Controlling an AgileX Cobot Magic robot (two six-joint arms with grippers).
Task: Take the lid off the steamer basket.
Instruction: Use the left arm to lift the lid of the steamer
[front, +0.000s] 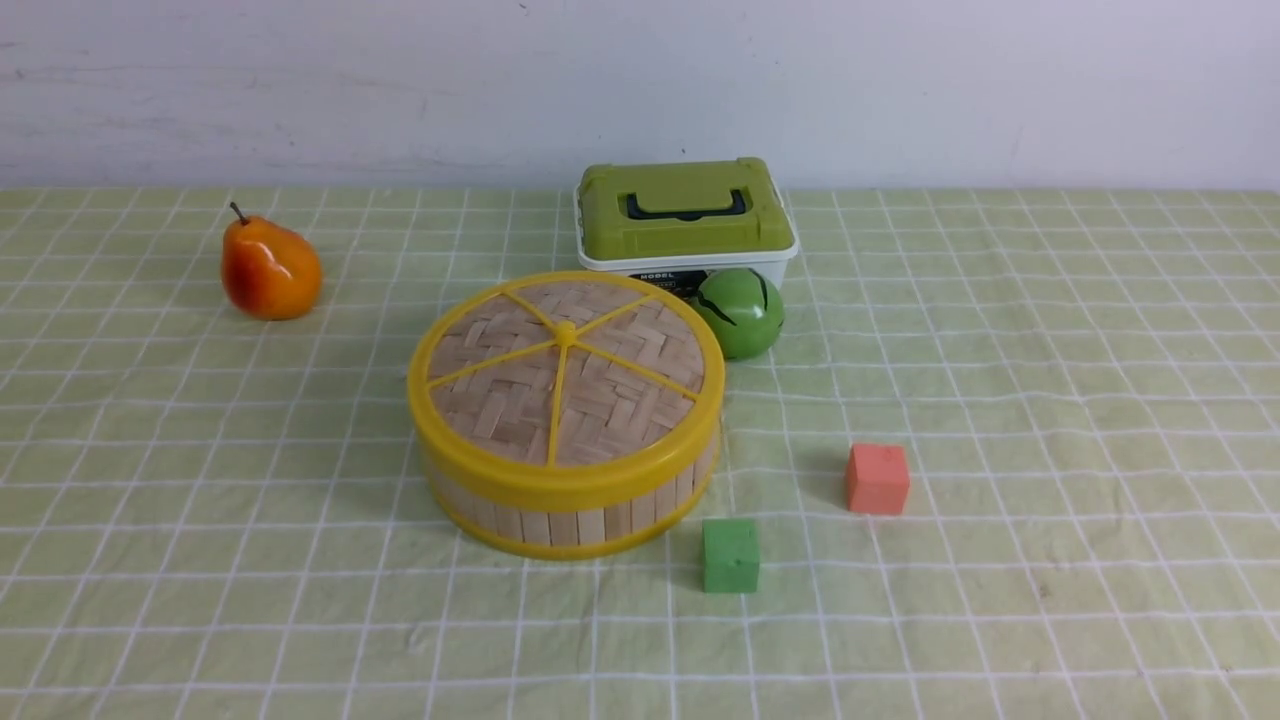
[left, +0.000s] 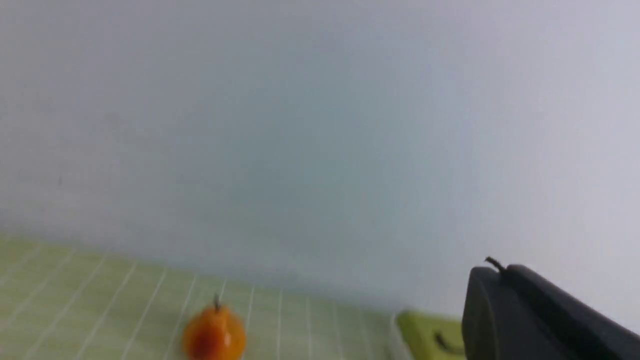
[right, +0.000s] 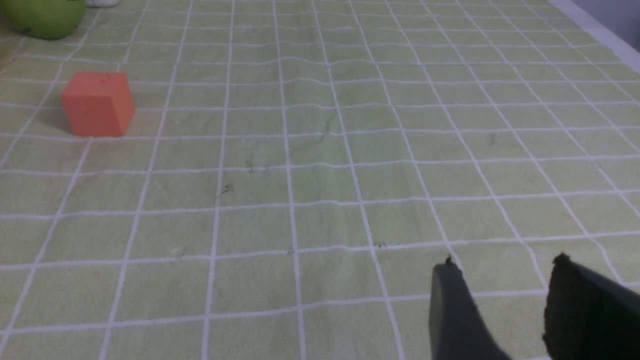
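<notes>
The lid (front: 600, 400), a woven bamboo disc with yellow rim, spokes and centre knob, sits flat on the steamer basket (front: 560, 522) in the middle of the table in the front view. Neither gripper shows in the front view. In the left wrist view my left gripper (left: 500, 271) has its fingers pressed together with nothing between them; it faces the back wall, and neither lid nor basket shows there. In the right wrist view my right gripper (right: 505, 262) is open and empty above bare cloth, with the basket out of that view.
An orange pear (front: 270, 270) lies at the far left; it also shows in the left wrist view (left: 214, 336). A white box with green lid (front: 685, 210) and a green ball (front: 742, 312) stand behind the basket. A green cube (front: 730, 555) and a red cube (front: 877, 478) lie to its right.
</notes>
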